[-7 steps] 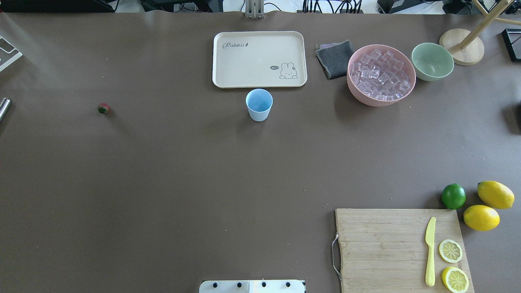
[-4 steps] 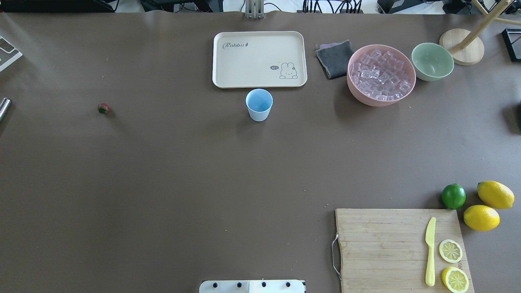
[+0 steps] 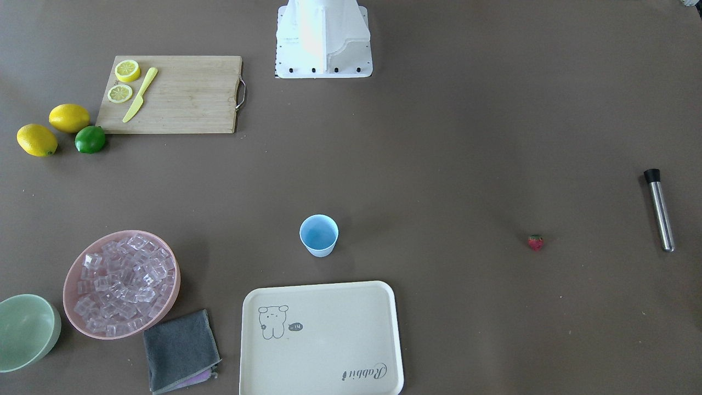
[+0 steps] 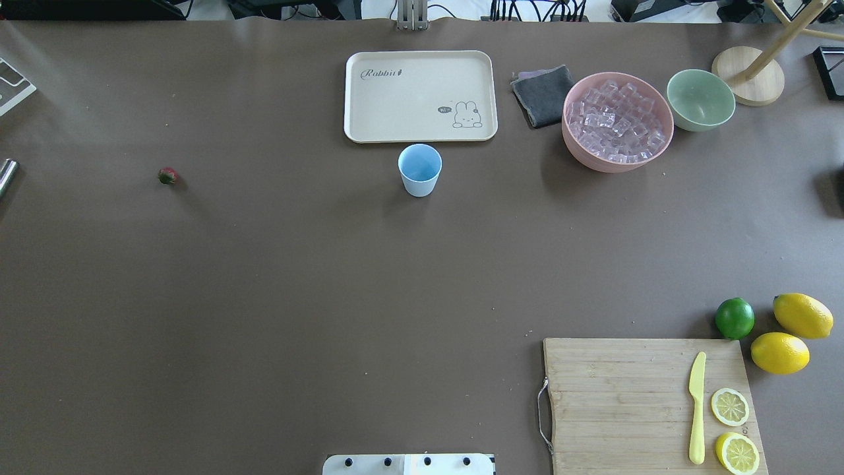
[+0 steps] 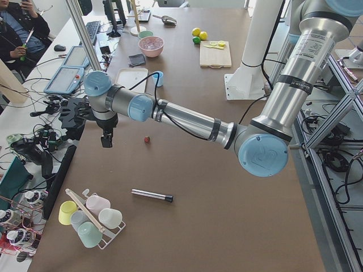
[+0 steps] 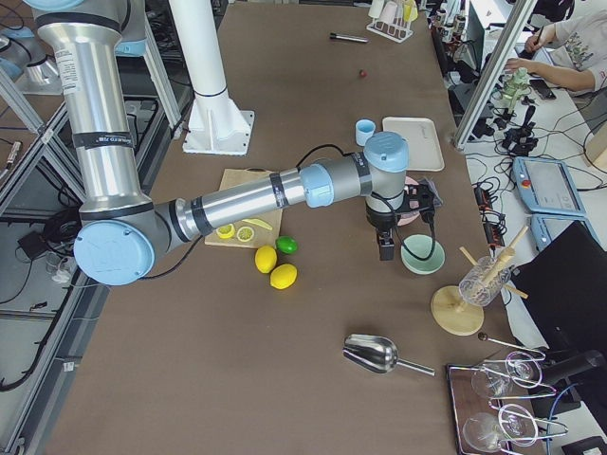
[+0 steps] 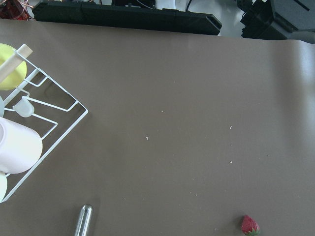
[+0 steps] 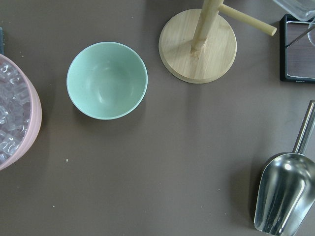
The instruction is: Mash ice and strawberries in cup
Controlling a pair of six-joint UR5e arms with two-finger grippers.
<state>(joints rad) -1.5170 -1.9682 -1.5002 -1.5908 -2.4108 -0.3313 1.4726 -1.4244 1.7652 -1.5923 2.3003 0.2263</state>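
1. Since the cup (image 4: pixel 419 169) stands upright and looks empty at mid-table, just beside the cream tray (image 4: pixel 422 99) on the robot's side, I judge the task is at its start. Fruit and ice both need loading first.
2. Strawberry (image 4: pixel 167 175) lies alone on the bare table, well apart from the cup, on the robot's left. Too small to tell its long axis.
3. Left gripper (image 5: pixel 106 140) hangs pointing down over the table near the strawberry. In the left side view the fruit lies on the robot's side of it. In the left wrist view it sits at the bottom right corner, so it is off-centre from the jaws.
4. Left arm is clearly the nearer 1 for the strawberry. It is stretched far out with the wrist vertical.
5. Ice (image 4: pixel 616 122) fills the pink bowl (image 4: pixel 587 158), well to the cup's right. Right gripper (image 6: pixel 387 252) hangs pointing down near it, by the green bowl (image 8: pixel 107 80). Metal scoop (image 8: pixel 285 196) lies further out.
6. Jaws on both: can't tell, as only the side views show them.
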